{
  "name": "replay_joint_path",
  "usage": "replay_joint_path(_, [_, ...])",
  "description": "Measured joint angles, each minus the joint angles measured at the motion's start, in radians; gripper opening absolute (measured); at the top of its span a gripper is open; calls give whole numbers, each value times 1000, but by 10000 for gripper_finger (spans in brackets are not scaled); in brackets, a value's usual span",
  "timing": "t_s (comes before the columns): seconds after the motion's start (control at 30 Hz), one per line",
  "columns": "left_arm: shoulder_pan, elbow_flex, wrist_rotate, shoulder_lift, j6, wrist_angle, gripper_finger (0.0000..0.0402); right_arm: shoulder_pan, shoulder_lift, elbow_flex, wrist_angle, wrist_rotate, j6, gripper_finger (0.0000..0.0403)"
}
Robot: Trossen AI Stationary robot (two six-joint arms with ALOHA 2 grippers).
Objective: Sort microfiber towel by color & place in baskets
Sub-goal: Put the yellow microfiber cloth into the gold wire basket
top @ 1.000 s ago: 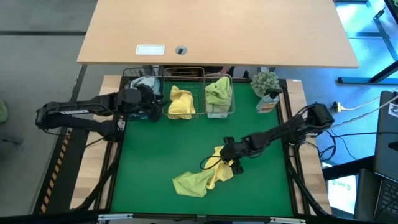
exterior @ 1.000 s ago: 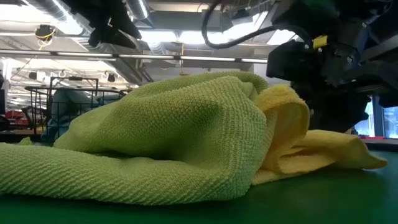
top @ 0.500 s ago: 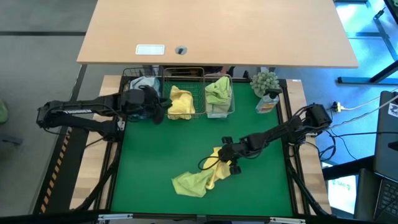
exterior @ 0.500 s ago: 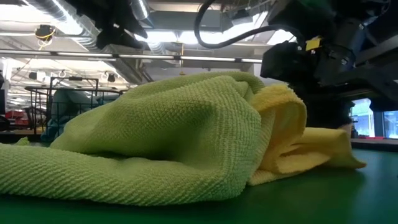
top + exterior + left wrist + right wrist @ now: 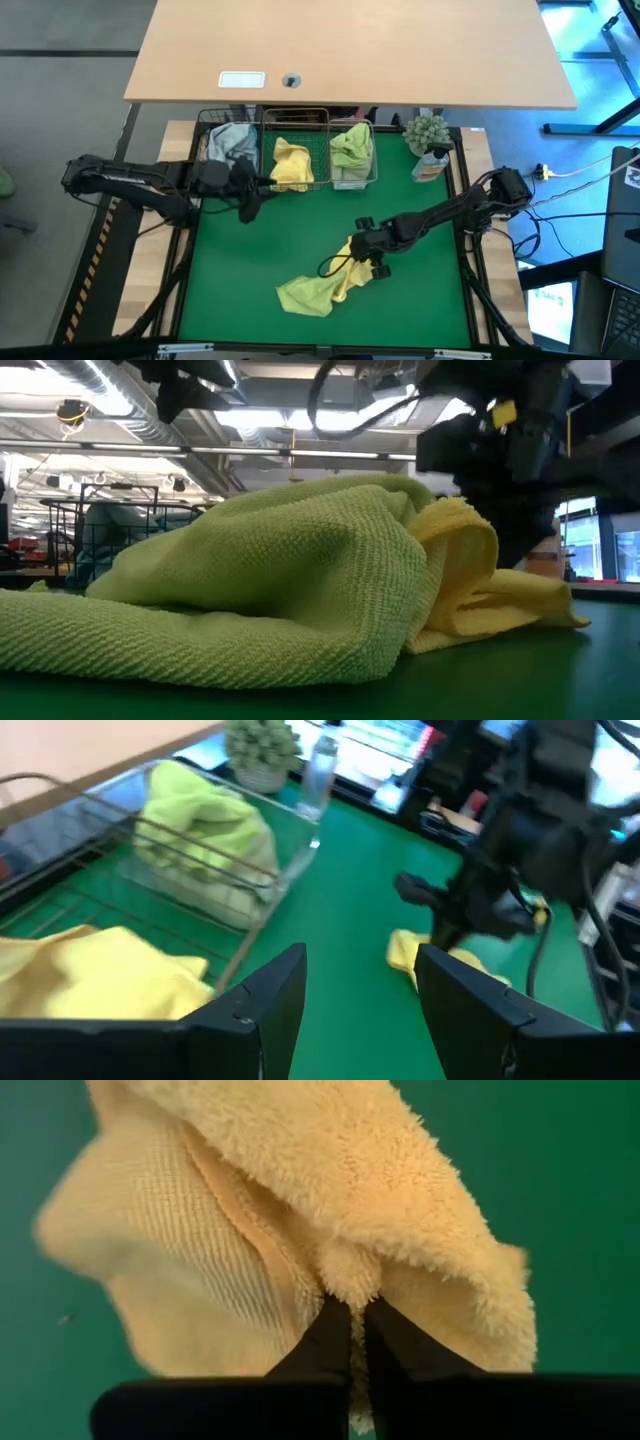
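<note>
Mid-mat: right end effector clenched on yellow towel fold; left end effector released, near baskets.

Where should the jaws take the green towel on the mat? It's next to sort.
Probably the raised hump of the green towel, from above on the side away from the yellow towel, which overlaps its other edge and is pinched by the right gripper. The fold stands high enough to pinch.

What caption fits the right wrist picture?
Right gripper fingers pinching a fold of the fuzzy yellow microfiber towel.
</note>
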Motion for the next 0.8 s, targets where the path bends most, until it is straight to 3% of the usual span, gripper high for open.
replay_joint_path(0.4, [-146,0,-8,130,3,69,183,0,-102,144,-217,68,-72,7])
replay_joint_path(0.8, [-231,0,-8,316,2,152,183,-4,-127,365,-390,292,-245,8])
